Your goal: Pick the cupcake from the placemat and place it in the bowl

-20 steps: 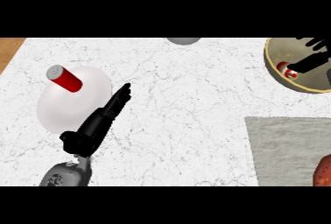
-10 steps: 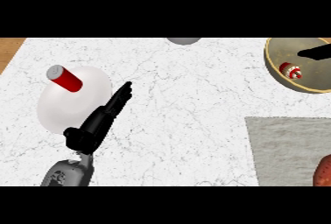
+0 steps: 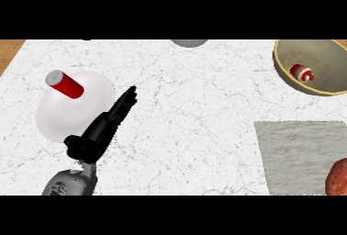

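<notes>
The cupcake (image 3: 302, 72), red and white, lies inside the bowl (image 3: 324, 89) at the upper right; the bowl is grey-brown with a yellow rim and runs off the right edge. The grey placemat (image 3: 298, 153) lies at the lower right with nothing on its visible middle. My left hand (image 3: 102, 131) rises from the lower left with straight fingers pointing up and right, resting beside a white plate. My right hand does not show anywhere in the head view.
A white plate (image 3: 71, 112) on the left carries a red can (image 3: 65, 84) with a grey lid. A brown potato-like object (image 3: 338, 178) sits at the placemat's lower right edge. A grey round thing (image 3: 189, 42) peeks in at the counter's top edge.
My right hand was over the bowl with the cupcake a second ago; it has let go and drawn out of view. The cupcake now lies alone in the bowl.
</notes>
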Available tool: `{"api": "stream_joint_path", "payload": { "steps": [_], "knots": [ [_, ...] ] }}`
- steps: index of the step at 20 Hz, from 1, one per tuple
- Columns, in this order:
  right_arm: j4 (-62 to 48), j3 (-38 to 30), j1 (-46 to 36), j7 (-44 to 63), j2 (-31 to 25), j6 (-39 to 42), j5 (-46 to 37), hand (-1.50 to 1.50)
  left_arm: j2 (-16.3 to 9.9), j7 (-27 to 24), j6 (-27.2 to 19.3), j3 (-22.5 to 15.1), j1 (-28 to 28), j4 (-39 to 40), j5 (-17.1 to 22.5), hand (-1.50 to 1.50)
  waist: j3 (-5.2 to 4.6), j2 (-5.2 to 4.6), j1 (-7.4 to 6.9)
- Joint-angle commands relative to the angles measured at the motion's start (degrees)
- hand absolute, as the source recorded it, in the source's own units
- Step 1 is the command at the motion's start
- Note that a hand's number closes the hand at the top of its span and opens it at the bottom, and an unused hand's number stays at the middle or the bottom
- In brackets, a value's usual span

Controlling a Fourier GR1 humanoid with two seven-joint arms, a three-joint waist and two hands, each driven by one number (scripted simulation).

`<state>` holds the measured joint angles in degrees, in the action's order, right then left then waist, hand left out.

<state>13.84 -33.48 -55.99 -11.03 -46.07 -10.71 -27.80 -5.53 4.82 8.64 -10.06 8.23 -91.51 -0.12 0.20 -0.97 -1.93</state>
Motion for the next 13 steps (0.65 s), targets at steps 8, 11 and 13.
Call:
{"api": "stream_joint_path", "payload": {
  "steps": [8, 11, 13],
  "knots": [
    [-3.6, -10.5, 13.3, -11.3, -12.8, 11.3, 10.0, -1.5, -1.9, -0.9, 2.0, 2.9, -0.7, 0.1, 1.9, 0.0, 0.12, -0.01, 0.69],
    [-4.2, -10.4, 17.3, -14.3, -14.2, 18.1, 10.5, -1.5, -0.2, -1.2, 0.7, 1.1, 0.0, 0.7, -0.1, 0.0, 0.07, 0.28, 1.09],
    [-5.0, -11.7, 18.5, -15.5, -14.2, 17.5, 11.6, -1.5, 0.8, -2.6, -0.6, -0.7, -4.2, -0.8, -1.7, 0.0, 0.2, 0.07, 0.03]
  ]
}}
